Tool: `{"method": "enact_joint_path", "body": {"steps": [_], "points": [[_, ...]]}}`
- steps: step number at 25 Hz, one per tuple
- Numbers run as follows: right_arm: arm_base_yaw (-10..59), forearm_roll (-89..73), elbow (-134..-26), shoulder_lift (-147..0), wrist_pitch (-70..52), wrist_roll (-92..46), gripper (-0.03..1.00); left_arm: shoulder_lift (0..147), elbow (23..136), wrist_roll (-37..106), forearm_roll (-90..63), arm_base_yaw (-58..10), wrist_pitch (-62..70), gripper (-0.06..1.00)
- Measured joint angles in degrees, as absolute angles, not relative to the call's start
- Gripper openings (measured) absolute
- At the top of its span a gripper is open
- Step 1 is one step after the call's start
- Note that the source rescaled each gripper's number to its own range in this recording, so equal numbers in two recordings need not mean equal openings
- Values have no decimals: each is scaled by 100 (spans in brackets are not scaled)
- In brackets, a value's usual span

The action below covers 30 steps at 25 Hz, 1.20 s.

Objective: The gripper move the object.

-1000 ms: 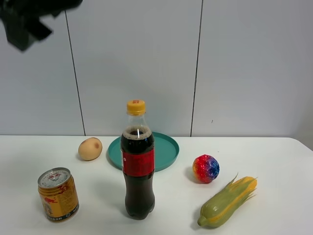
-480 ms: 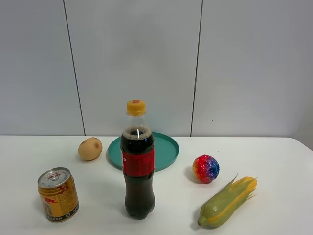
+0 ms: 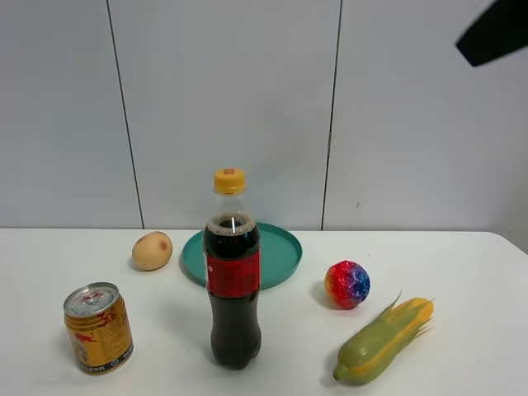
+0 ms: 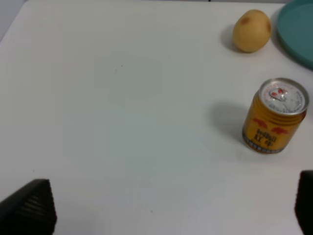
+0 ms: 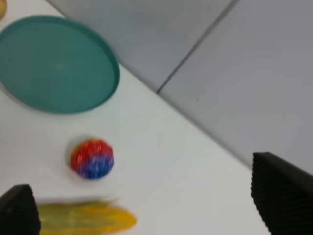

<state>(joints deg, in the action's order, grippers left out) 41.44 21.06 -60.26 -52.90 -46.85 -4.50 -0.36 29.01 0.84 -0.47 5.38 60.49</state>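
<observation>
The gold-yellow can (image 3: 98, 328) with red markings and a silver top stands upright at the front left of the white table. In the left wrist view the can (image 4: 275, 116) stands ahead of and to one side of my left gripper (image 4: 166, 210). That gripper is open and empty above bare table, with only its two black fingertips (image 4: 29, 208) showing. My right gripper (image 5: 149, 203) is open and empty, high above the ball and corn. Only a black piece of the right arm (image 3: 495, 33) shows at the top right of the high view.
A cola bottle (image 3: 232, 289) stands at the front centre. Behind it lies a teal plate (image 3: 276, 256), with a potato (image 3: 152, 250) to its left. A multicoloured ball (image 3: 347, 284) and a corn cob (image 3: 384, 338) lie on the right. A grey wall is behind.
The left arm's black shape at the top left went out of the high view. A black piece of the right arm has come in at the top right. The objects have not moved.
</observation>
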Motion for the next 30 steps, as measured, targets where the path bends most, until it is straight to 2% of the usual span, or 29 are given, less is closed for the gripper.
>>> {"method": "enact_joint_path", "body": {"steps": [3, 11, 15, 18, 25, 30], "points": [[3620, 1883, -5366, -4514, -4671, 0, 60, -36, 2901, 84, -47, 538, 6049, 100], [1056, 1063, -4064, -3015, -4683, 175, 60, -36, 2901, 84, -47, 538, 6049, 100], [167, 680, -3680, -2348, -4915, 175, 60, -36, 2901, 84, -47, 538, 6049, 100], [-165, 606, -3541, -1935, -5347, 175, 60, -36, 2901, 84, -47, 538, 6049, 100], [-207, 570, -3527, -1283, -6253, 175, 60, -36, 2901, 84, -47, 538, 6049, 100], [-207, 504, -3096, -655, -6335, 175, 59, -36, 2901, 84, -47, 538, 6049, 100]]}}
